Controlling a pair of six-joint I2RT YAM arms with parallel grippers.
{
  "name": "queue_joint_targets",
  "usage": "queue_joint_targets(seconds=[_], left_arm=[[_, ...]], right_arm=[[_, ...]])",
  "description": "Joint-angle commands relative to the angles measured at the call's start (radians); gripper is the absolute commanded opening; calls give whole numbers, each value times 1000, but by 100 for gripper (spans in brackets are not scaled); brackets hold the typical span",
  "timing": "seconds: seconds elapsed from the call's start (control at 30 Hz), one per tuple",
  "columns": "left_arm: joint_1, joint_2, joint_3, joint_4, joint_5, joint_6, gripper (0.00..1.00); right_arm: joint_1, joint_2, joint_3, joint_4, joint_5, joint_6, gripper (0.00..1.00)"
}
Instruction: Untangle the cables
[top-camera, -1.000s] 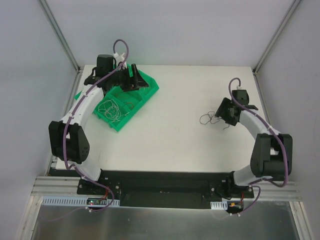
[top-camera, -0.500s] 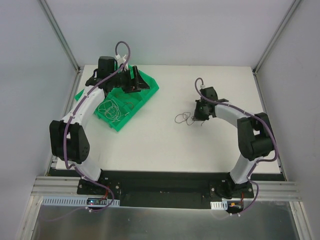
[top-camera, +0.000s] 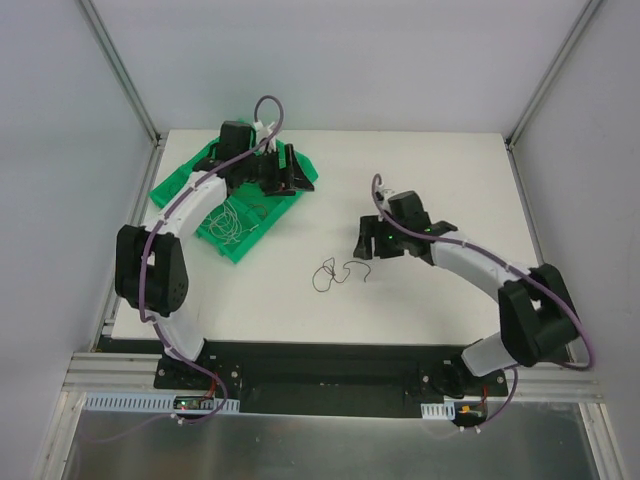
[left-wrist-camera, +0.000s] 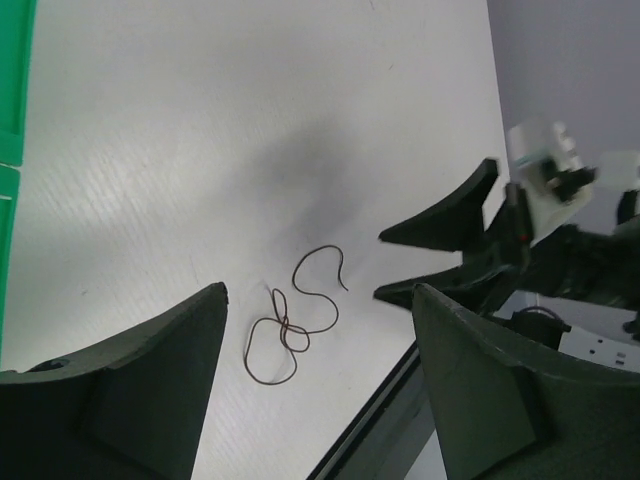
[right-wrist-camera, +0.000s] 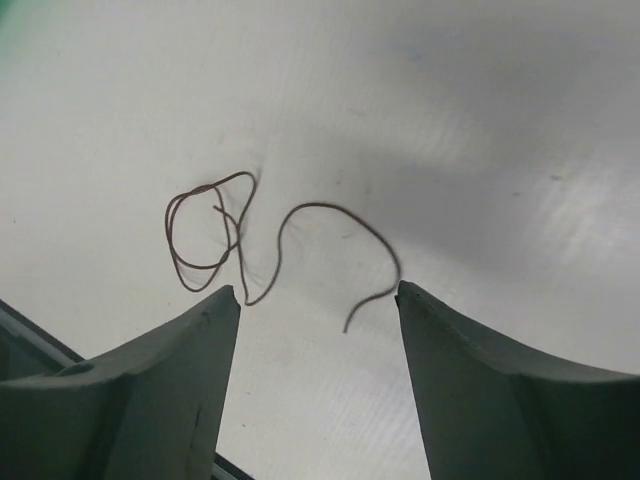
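One thin dark cable (top-camera: 333, 272) lies loose on the white table, curled into small loops with a free tail. It shows in the left wrist view (left-wrist-camera: 286, 330) and the right wrist view (right-wrist-camera: 320, 205). My right gripper (top-camera: 364, 246) (right-wrist-camera: 316, 288) hovers just right of it, open, nothing between its fingers. A pale tangle of more cables (top-camera: 226, 217) sits inside the green bin (top-camera: 166, 186). My left gripper (top-camera: 286, 176) (left-wrist-camera: 318, 290) hangs open and empty over the bin's right end, looking toward the loose cable.
The green bin (left-wrist-camera: 10, 100) occupies the table's back left. The right gripper's black fingers (left-wrist-camera: 445, 228) show in the left wrist view beyond the cable. The table's black front edge (top-camera: 330, 350) runs close below the loose cable.
The right arm swept left and forward across the table, dragging the dark cable, then opened and let it go near the front centre. The left gripper shifted right over the bin.
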Motion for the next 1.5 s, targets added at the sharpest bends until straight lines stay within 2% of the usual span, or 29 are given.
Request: queue_joint_targets(seconds=[0.0, 0.1, 0.23, 0.37, 0.5, 0.7, 0.8, 0.9, 1.0, 1.1, 1.2, 1.33, 1.47], left_arm=[[-90, 18, -13, 27, 16, 74, 75], [-196, 23, -6, -25, -73, 143, 85], [-355, 43, 4, -131, -301, 189, 94], [-492, 52, -65, -173, -574, 64, 99], [-616, 96, -76, -214, -822, -45, 99], [-661, 168, -39, -302, -923, -190, 99], [-666, 190, -19, -325, -989, -193, 99], [-666, 217, 7, -329, -998, -170, 99], [-666, 250, 31, -328, -983, -148, 90], [-666, 274, 48, -329, -971, -127, 69], [-664, 283, 54, -328, -978, -107, 54], [-666, 277, 60, -328, -954, -67, 28], [-664, 242, 73, -323, -920, -23, 13]], right_arm=[[-116, -180, -93, 45, 44, -10, 70], [-205, -282, -202, 102, 49, 21, 71], [-271, -416, -327, 139, 76, 29, 70], [-285, -552, -417, 154, 148, 0, 71], [-307, -640, -465, 167, 176, 1, 73], [-316, -683, -488, 181, 153, 14, 73], [-322, -704, -512, 182, 145, 21, 73], [-328, -724, -540, 182, 139, 29, 73], [-330, -734, -559, 182, 132, 35, 73], [-331, -724, -571, 220, 132, 38, 73], [-331, -705, -571, 237, 130, 41, 73], [-331, -678, -580, 259, 130, 44, 73], [-331, -672, -591, 280, 135, 47, 73]])
